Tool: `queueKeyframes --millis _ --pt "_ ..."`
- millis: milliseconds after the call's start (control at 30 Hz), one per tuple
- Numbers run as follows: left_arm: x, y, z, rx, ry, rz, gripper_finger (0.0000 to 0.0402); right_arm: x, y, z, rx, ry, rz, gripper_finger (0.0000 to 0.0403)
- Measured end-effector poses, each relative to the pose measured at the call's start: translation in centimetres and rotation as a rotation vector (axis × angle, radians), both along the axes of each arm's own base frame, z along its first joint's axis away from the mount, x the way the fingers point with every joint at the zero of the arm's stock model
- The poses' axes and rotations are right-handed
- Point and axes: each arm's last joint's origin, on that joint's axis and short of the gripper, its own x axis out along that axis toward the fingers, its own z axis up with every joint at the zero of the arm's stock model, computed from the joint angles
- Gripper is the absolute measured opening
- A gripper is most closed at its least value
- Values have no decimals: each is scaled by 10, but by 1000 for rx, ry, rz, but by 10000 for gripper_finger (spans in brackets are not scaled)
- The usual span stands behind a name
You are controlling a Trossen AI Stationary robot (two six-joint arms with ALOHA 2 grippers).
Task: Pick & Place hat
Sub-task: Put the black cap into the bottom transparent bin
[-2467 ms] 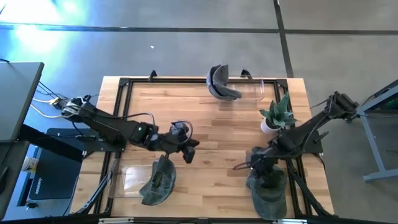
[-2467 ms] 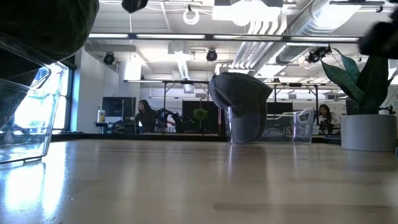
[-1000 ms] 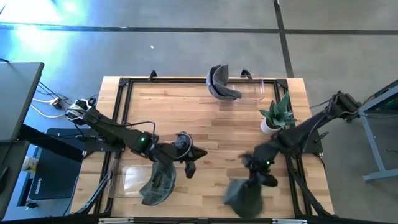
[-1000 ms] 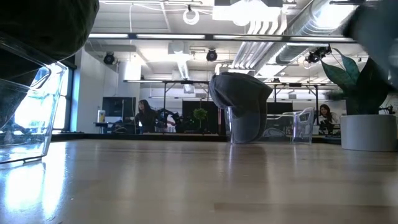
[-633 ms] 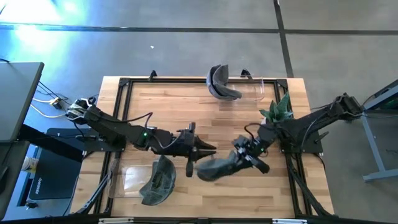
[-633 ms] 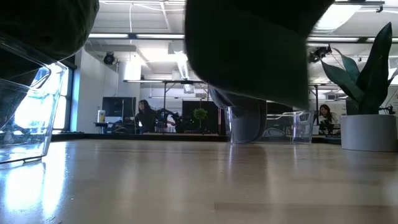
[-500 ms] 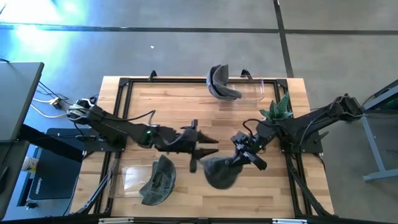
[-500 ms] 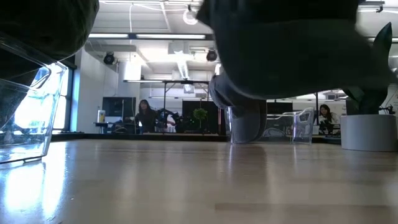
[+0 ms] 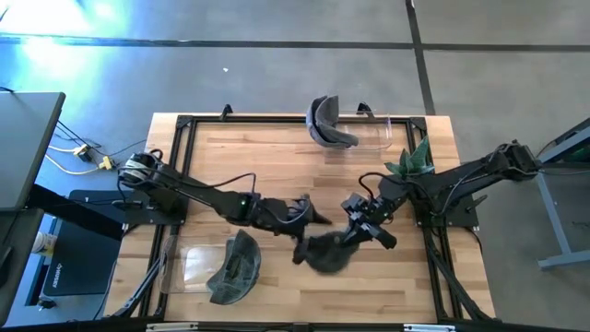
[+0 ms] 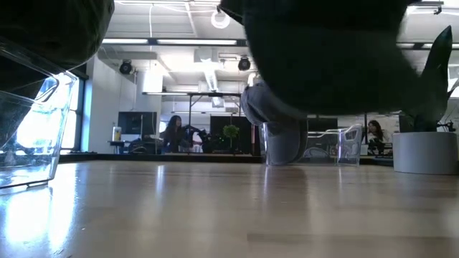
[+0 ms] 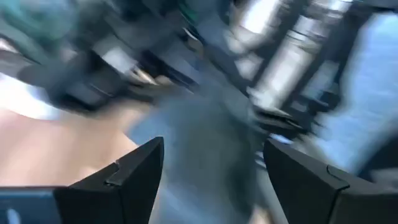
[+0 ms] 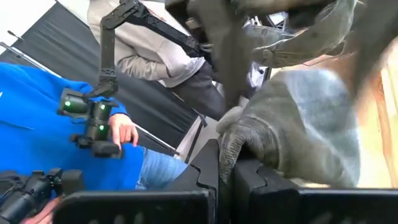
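A grey-green hat (image 9: 323, 251) hangs over the table's middle, lifted clear; it fills the top of the low view (image 10: 323, 50). My right gripper (image 9: 361, 229) is shut on its right side. My left gripper (image 9: 309, 221) is open at the hat's left side, and the blurred hat (image 11: 211, 143) shows between its fingers. A second hat (image 9: 235, 267) lies on a clear holder (image 9: 189, 267) at the near left. A third hat (image 9: 324, 122) rests on a clear stand (image 9: 373, 134) at the far edge. My right gripper pinches a bunched fold of the hat's fabric (image 12: 233, 140) between its two shut fingers. It comes at the hat from the table's right side. The hat hangs beyond the fingers, clear of the table. Whether my left gripper touches the hat, I cannot tell.
A potted plant (image 9: 410, 171) stands at the right, close behind my right arm; it also shows in the low view (image 10: 423, 136). People stand beyond the table in the right wrist view, one in a blue top (image 12: 56, 124).
My right gripper has carried the hat from the table's near right part up and toward the middle; the hat swung from below the gripper to its left side. My left gripper has gone toward the table's right edge, up to the hat.
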Motion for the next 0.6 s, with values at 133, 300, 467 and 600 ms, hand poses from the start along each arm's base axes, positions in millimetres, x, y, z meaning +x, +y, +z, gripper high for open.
queueKeyframes --millis 133,300,467,600 --pt "0 -11 -9 -91 61 -135 244 0 0 0 2 -2 4 11" --pt "-3 -21 -8 -115 62 -194 193 -1 1 1 21 11 31 5" --pt "-3 -33 14 -145 16 -313 106 -2 2 1 68 46 76 12" --pt "-2 -39 41 -155 -52 -416 17 -5 12 3 104 55 134 25"
